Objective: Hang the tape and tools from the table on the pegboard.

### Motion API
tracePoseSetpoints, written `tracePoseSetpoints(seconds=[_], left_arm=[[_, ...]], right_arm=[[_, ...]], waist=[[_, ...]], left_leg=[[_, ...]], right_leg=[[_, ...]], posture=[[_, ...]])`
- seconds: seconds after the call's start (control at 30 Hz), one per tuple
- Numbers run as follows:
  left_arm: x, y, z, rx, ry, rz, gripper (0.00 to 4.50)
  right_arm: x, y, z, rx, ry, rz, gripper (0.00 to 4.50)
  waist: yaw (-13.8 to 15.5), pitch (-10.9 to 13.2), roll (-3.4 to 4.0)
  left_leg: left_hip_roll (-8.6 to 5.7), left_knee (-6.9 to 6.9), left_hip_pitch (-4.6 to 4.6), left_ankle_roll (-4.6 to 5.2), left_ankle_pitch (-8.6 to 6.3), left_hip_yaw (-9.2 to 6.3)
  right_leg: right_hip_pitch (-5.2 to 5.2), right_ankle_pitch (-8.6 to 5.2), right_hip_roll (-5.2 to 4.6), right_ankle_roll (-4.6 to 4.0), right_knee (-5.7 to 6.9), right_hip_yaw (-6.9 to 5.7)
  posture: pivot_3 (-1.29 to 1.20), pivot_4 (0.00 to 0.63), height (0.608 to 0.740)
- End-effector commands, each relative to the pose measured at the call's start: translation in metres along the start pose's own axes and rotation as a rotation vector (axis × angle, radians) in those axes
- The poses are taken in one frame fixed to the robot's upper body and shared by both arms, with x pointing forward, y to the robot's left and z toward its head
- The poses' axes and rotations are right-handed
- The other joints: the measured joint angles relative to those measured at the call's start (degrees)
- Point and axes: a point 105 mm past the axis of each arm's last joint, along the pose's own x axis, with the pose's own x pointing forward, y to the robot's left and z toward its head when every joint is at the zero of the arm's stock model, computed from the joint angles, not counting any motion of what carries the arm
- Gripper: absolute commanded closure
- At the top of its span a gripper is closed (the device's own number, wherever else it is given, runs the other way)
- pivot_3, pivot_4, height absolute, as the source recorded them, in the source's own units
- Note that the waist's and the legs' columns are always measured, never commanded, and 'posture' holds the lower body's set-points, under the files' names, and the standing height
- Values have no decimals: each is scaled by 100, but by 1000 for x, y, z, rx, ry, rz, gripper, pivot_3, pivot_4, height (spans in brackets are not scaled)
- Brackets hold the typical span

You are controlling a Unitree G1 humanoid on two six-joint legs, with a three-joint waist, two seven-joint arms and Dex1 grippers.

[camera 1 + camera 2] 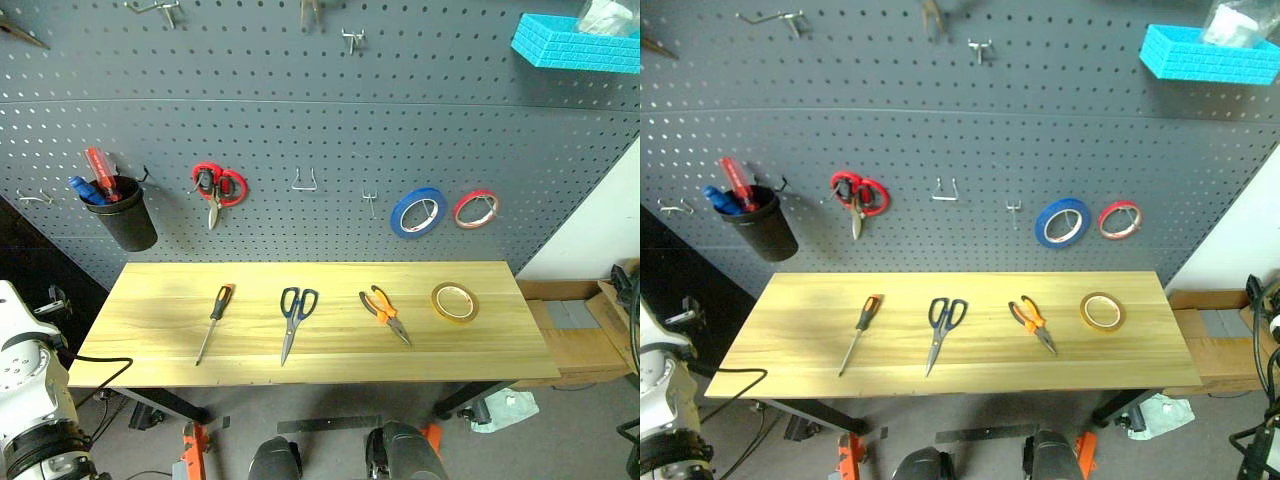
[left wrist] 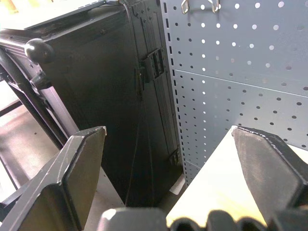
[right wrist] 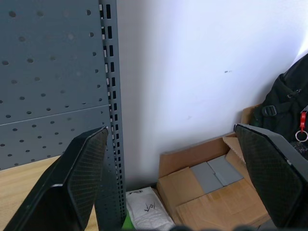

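- Jaws of both our grippers stand spread wide with nothing between them. From the head view we see the table (image 1: 140,300) with the four task pieces laid in a spaced row along its middle: the screwdriver (image 1: 215,320), the blue-handled scissors (image 1: 294,318), the pliers (image 1: 384,312) and the tan tape (image 1: 455,302). None touches another, which we judge leaves room to pick each singly.
- On the pegboard (image 1: 300,130) behind, the red scissors (image 1: 218,188), blue roll (image 1: 418,212) and red roll (image 1: 476,209) already hang. Bare hooks (image 1: 304,182) sit between them, likely meant for our pieces. A black cup (image 1: 124,212) holds pens at the left.
- Left wrist view: the left gripper (image 2: 166,159) points past the table's end corner toward a black cabinet (image 2: 96,96), well apart from any tool.
- Right wrist view: the right gripper (image 3: 171,163) looks past the other end at a cardboard box (image 3: 211,187) on the floor, so no reach has begun.
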Motion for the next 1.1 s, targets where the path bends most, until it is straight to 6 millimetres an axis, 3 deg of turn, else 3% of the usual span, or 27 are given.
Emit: tracePoseSetpoints(seconds=[0.03,0.3,0.53,0.63,0.73,0.87,1.1], left_arm=[[-1,-4,16,34,-77,-45,29],[-7,-17,5,12,-31,-133,29],[-48,-90,9,99,-87,-586,29],[-80,-126,-2,282,-81,-842,29],[-109,-151,-8,359,-82,-1036,29],[-137,-183,1,337,-96,-1234,29],[-171,-232,39,290,-167,-1514,29]], right_arm=[[1,2,19,-37,-67,26,0],[0,33,10,-134,-51,176,0],[-21,85,-15,-239,51,492,0],[-52,120,-33,-338,142,751,0],[-77,145,-36,-387,184,897,0],[-93,165,-36,-433,233,948,0],[-82,195,-27,-436,285,855,0]], waist=[[0,-1,1],[4,-2,2],[25,-1,3],[58,4,13],[87,20,37],[98,98,51],[104,214,56]], left_leg=[[0,0,0,0,0,0],[1,-1,0,0,0,0],[2,-3,-4,-1,-1,0],[3,-8,-4,-1,-2,-2],[4,-11,-6,-3,-5,-5],[-5,-7,-11,-37,-26,-24],[-25,-8,-26,-4,-6,-108]], right_leg=[[0,0,0,0,0,0],[0,0,0,0,-1,0],[-1,0,-1,0,-5,-1],[-4,-3,-1,-3,-8,-2],[-9,-6,-1,-7,-13,-2],[-17,-7,-4,-9,-15,2],[-17,-20,10,-31,-15,-8]], posture=[[-63,80,740],[-57,86,740],[-55,102,740],[-84,125,740],[-107,146,740],[-131,162,740],[-180,197,740]])
